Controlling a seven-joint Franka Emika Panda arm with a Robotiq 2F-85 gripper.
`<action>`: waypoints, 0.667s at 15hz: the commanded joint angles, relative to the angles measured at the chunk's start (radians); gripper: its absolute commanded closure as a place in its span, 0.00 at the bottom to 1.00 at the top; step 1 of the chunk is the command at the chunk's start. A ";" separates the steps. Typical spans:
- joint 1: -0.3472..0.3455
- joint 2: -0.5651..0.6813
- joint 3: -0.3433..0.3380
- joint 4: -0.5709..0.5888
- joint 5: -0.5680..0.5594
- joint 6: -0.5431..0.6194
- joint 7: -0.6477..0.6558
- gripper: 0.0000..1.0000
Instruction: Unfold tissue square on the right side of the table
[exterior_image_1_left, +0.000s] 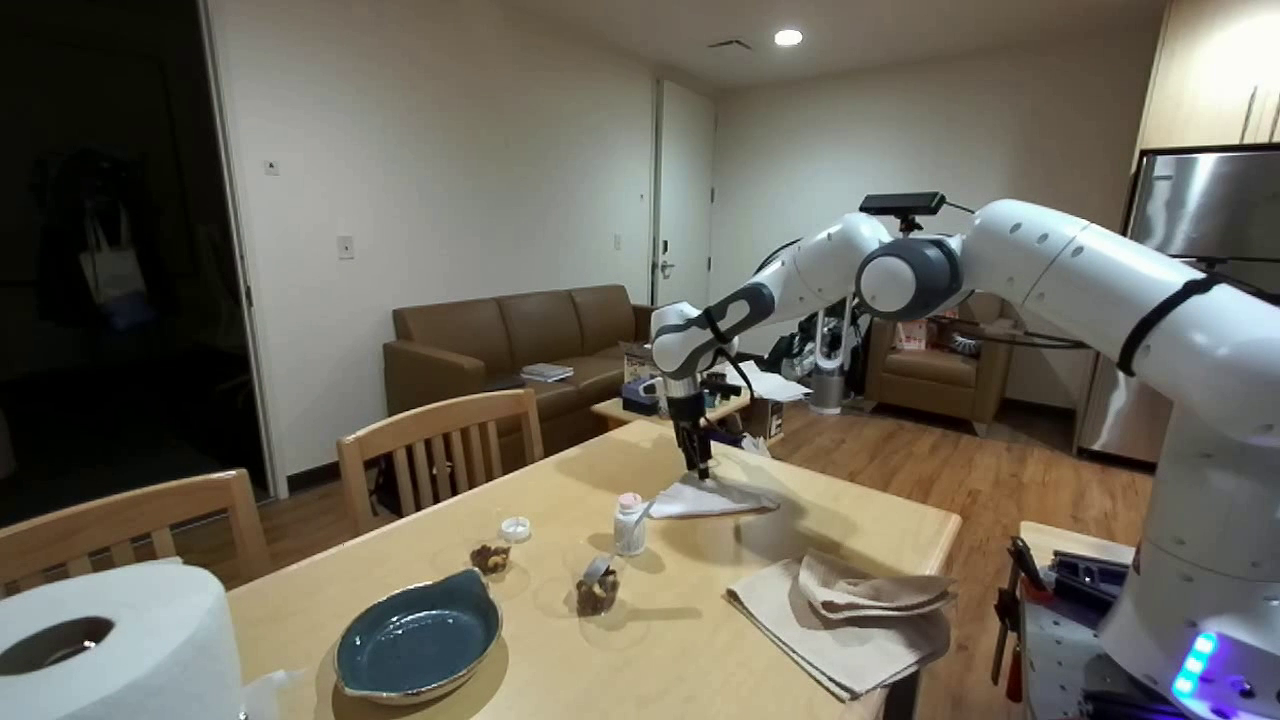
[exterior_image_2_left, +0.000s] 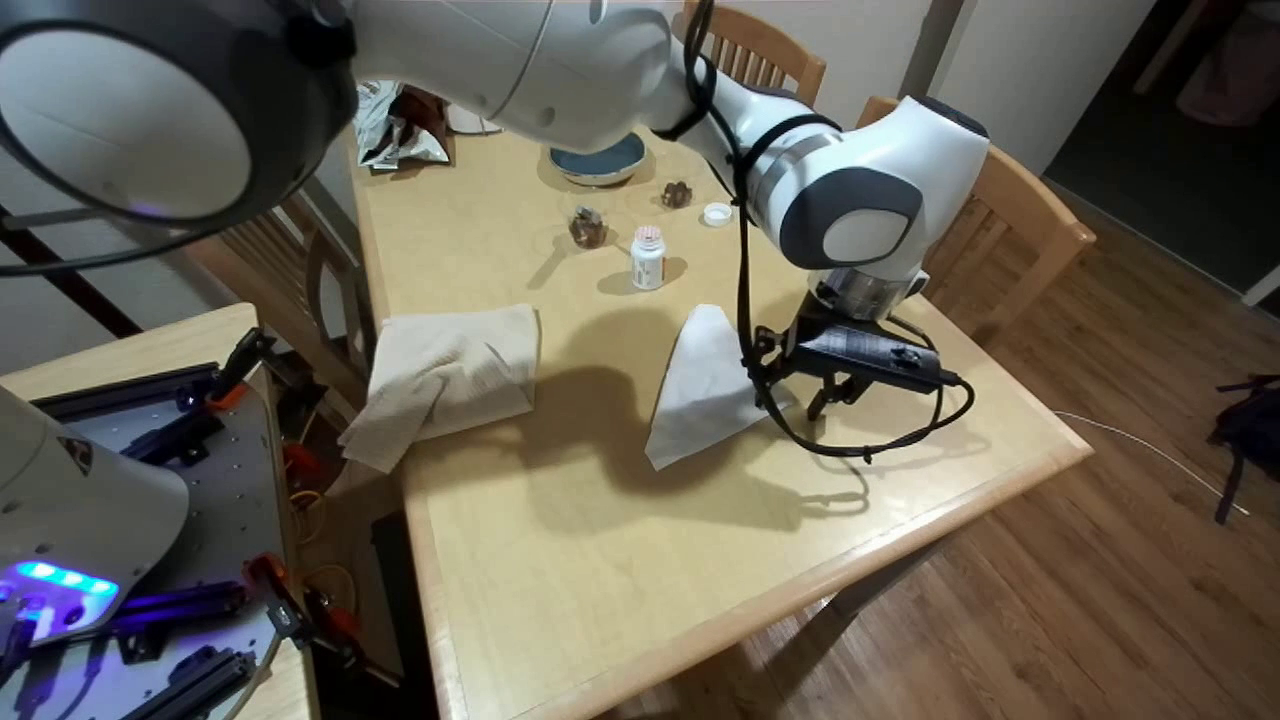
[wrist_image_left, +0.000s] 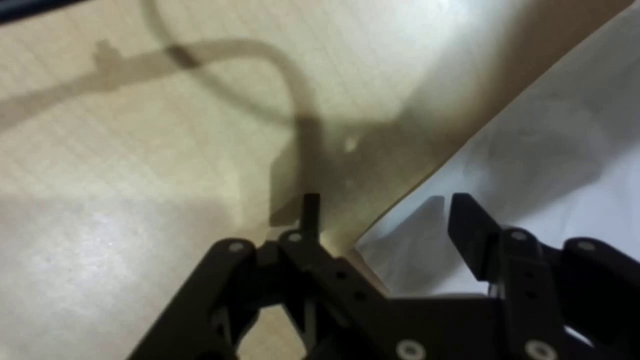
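Observation:
The white tissue (exterior_image_1_left: 705, 498) lies on the table as a folded, roughly triangular piece in both exterior views; it also shows on the table in an exterior view (exterior_image_2_left: 695, 385). In the wrist view the tissue (wrist_image_left: 565, 165) fills the right side, with one corner pointing left between the fingers. My gripper (wrist_image_left: 385, 215) is open and points down, low over this corner. Its right finger is over the tissue and its left finger is over bare wood. In the exterior views the gripper (exterior_image_1_left: 699, 470) is at the tissue's far edge (exterior_image_2_left: 790, 405). I cannot tell whether the fingertips touch anything.
A beige folded cloth (exterior_image_1_left: 840, 620) lies at the table edge near the robot base. A white bottle (exterior_image_1_left: 630, 525) stands close to the tissue. A blue dish (exterior_image_1_left: 420, 640), brown clumps (exterior_image_1_left: 597, 590), a white cap (exterior_image_1_left: 515, 529) and a paper roll (exterior_image_1_left: 110, 640) stand farther along.

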 joint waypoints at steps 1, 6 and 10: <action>-0.012 0.061 0.012 0.107 -0.021 -0.063 -0.018 0.63; -0.021 0.094 0.017 0.165 -0.011 -0.107 -0.017 0.45; -0.025 0.111 0.027 0.206 0.000 -0.175 -0.020 0.35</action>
